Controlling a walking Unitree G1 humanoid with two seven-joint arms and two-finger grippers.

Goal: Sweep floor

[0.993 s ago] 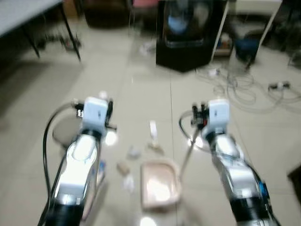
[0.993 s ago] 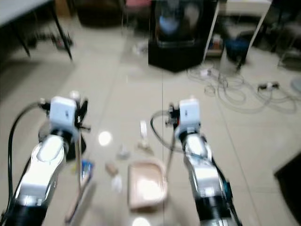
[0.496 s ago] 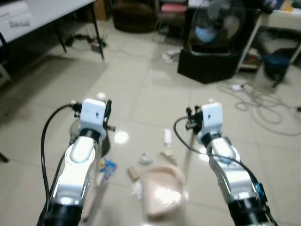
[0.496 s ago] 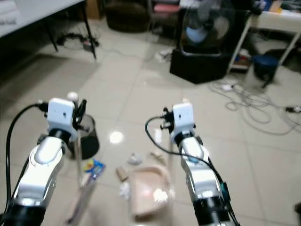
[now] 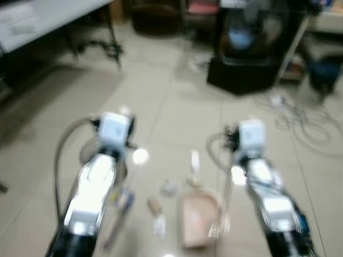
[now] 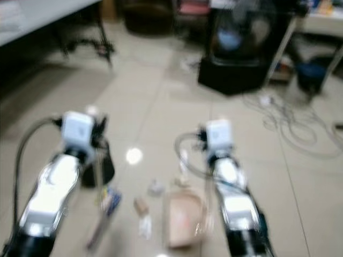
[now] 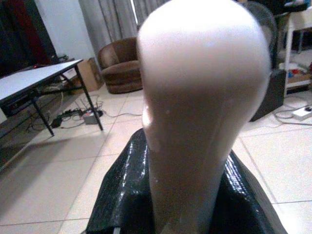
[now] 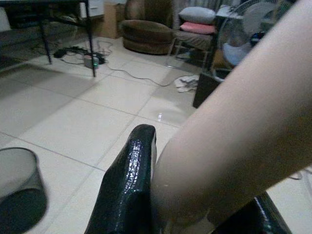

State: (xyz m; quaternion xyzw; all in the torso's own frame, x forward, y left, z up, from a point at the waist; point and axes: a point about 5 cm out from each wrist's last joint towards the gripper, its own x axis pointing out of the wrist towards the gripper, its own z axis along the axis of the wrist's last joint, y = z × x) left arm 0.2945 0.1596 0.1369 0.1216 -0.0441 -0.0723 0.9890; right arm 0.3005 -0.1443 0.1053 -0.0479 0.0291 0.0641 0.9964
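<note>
My left gripper is shut on a beige broom handle, whose rounded top end sticks out past the black fingers. The broom slants down to the floor beside my left arm. My right gripper is shut on the thin pole of a pink dustpan that rests on the tiles between my arms. That pole runs aslant across the right wrist view. Scraps of litter lie left of the pan, with a white tube beyond it. Both eye views are blurred.
A black bin stands by my left arm. Ahead are a fan on a black base, loose cables at right, a table at left and a brown armchair at the back.
The whole picture has shifted and blurred as the camera moved. Both grippers keep the same hold on broom and dustpan pole.
</note>
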